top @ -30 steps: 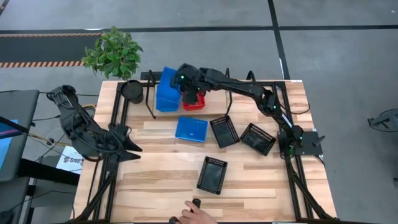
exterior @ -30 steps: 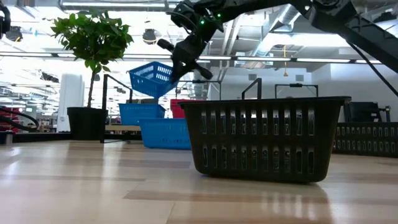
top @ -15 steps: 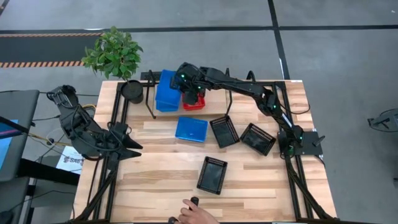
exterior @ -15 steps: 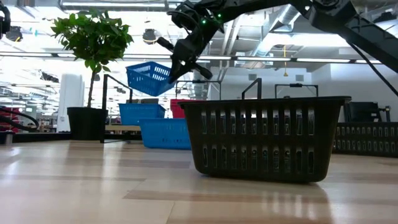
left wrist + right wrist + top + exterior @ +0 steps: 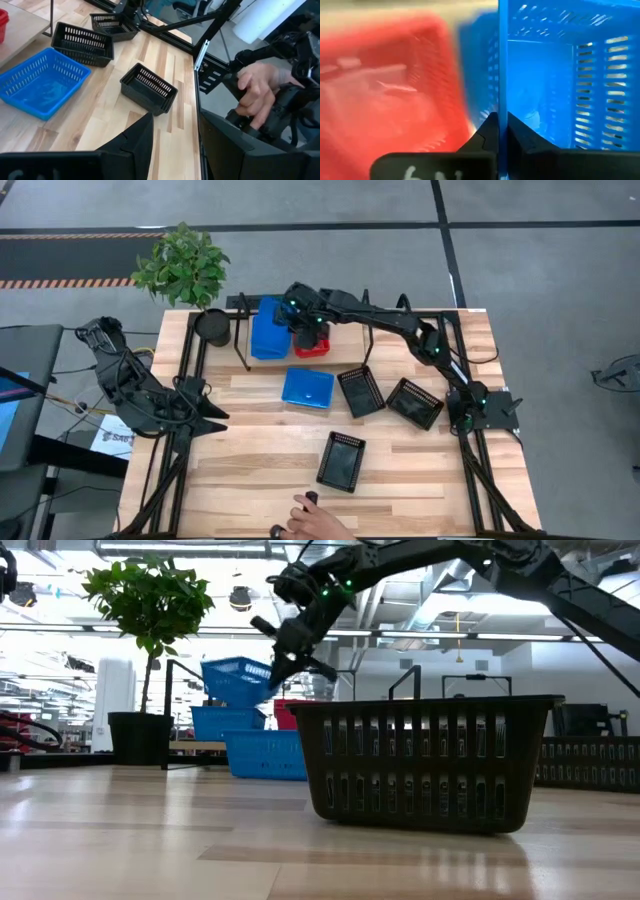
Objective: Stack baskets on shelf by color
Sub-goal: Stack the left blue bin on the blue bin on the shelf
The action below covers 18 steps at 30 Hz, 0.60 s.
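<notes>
Right gripper (image 5: 288, 318) clamps a blue basket's (image 5: 268, 328) wall, over another blue basket (image 5: 226, 723) on the shelf (image 5: 240, 306), red basket (image 5: 312, 342) at its 3 o'clock. Left gripper (image 5: 212, 417) idles open at table's 9 o'clock. Loose blue basket (image 5: 307, 388) and three black baskets (image 5: 361, 391) all empty.

Bright even overhead light; the right wrist view's red basket (image 5: 390, 85) is blurred.

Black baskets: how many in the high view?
3, all on the tabletop. One black basket lies right of the loose blue basket, a second further right, and a third nearer the front edge. More could be hidden under the right arm.
</notes>
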{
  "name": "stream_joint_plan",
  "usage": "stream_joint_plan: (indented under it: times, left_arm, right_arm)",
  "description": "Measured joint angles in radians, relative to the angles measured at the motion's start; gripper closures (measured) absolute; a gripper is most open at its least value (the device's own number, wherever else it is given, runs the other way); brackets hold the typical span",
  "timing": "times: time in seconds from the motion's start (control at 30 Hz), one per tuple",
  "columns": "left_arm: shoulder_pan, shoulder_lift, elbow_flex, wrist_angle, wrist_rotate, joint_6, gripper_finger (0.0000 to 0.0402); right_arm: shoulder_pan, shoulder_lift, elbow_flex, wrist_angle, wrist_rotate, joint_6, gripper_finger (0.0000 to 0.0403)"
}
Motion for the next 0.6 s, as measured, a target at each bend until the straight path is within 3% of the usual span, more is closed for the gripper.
stream_joint_plan:
  times: [0.2, 0.6]
  left_arm:
    - [0.0, 0.001, 0.0, 0.0, -0.002, 0.0, 0.0255]
    - [0.0, 0.0, 0.0, -0.025, -0.004, 0.004, 0.0255]
  right_arm:
    - [0.001, 0.023, 0.003, 0.08, 0.022, -0.036, 0.0379]
    - [-0.02, 0.026, 0.003, 0.075, 0.03, -0.044, 0.0349]
